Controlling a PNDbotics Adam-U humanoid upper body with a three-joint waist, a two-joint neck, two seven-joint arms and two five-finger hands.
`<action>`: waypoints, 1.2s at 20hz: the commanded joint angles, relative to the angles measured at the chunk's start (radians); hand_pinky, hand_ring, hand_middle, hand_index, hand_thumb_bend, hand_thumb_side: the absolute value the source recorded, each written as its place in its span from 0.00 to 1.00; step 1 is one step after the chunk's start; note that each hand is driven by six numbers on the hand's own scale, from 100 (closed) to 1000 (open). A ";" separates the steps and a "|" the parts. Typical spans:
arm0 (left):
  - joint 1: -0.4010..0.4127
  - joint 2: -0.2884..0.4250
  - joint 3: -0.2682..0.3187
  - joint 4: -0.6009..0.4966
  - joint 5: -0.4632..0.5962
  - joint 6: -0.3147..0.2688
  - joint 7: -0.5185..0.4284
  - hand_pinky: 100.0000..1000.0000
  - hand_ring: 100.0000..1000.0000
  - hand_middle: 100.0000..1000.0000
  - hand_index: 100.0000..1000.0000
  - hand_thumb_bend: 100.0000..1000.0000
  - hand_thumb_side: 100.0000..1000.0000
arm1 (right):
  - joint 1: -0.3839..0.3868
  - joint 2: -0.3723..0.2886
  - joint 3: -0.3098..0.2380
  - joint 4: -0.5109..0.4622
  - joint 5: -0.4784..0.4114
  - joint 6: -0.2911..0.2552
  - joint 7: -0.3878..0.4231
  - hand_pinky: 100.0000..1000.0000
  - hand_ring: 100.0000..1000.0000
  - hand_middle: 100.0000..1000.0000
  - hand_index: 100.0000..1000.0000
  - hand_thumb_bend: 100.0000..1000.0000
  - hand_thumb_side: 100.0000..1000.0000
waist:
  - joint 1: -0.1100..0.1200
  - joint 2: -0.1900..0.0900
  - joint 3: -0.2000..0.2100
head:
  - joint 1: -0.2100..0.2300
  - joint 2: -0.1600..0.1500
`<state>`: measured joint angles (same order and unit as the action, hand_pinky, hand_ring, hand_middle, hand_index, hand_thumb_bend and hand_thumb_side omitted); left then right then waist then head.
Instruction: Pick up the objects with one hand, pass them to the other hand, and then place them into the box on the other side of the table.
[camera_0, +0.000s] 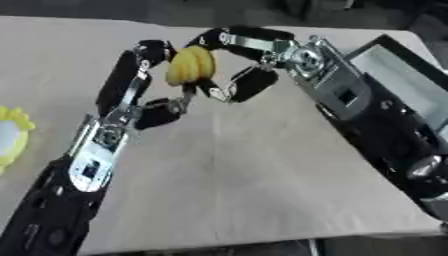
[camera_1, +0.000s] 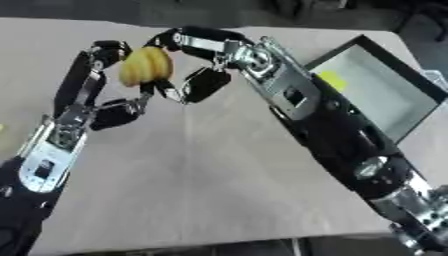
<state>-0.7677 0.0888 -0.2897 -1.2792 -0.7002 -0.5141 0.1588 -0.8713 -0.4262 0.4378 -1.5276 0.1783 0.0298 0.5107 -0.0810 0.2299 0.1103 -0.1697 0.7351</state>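
Mid-table, above the tan table (camera_0: 245, 190), a yellow lumpy object (camera_0: 190, 65) held between both hands. Left hand (camera_0: 144, 85) curled round its left side, fingers over the top and thumb below. Right hand (camera_0: 241, 55) curled over from the right, fingers arching across the top, thumb near the underside. Off to the right, a dark-rimmed box (camera_1: 385, 92) with a pale floor and a small yellow item (camera_1: 332, 80) inside. At the left edge, a yellow-rimmed thing (camera_0: 13, 137)
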 joint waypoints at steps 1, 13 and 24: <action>-0.018 -0.009 -0.003 -0.021 0.013 -0.016 0.009 0.58 0.46 0.43 0.54 0.00 0.16 | -0.011 -0.005 -0.008 0.005 -0.024 0.018 -0.029 1.00 0.91 0.57 0.62 0.00 0.00 | 0.005 -0.013 0.000 | -0.006 -0.012; -0.011 -0.010 0.002 0.011 -0.028 0.044 -0.020 0.70 0.62 0.65 0.81 0.29 0.09 | -0.002 -0.011 -0.016 0.001 -0.161 0.082 -0.058 0.99 0.85 0.48 0.54 0.00 0.00 | 0.007 -0.011 -0.003 | -0.004 -0.007; -0.003 -0.006 0.031 0.038 -0.099 0.319 0.070 0.75 0.67 0.71 0.91 0.60 0.73 | 0.009 -0.033 -0.031 -0.028 -0.173 0.092 -0.067 0.99 0.85 0.49 0.54 0.00 0.00 | 0.008 -0.017 -0.010 | 0.012 -0.003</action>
<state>-0.7599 0.0666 -0.2696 -1.2385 -0.7977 -0.2234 0.2148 -0.8451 -0.4369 0.4197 -1.5213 0.0194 0.1223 0.4461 -0.0779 0.2341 0.1019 -0.1610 0.7359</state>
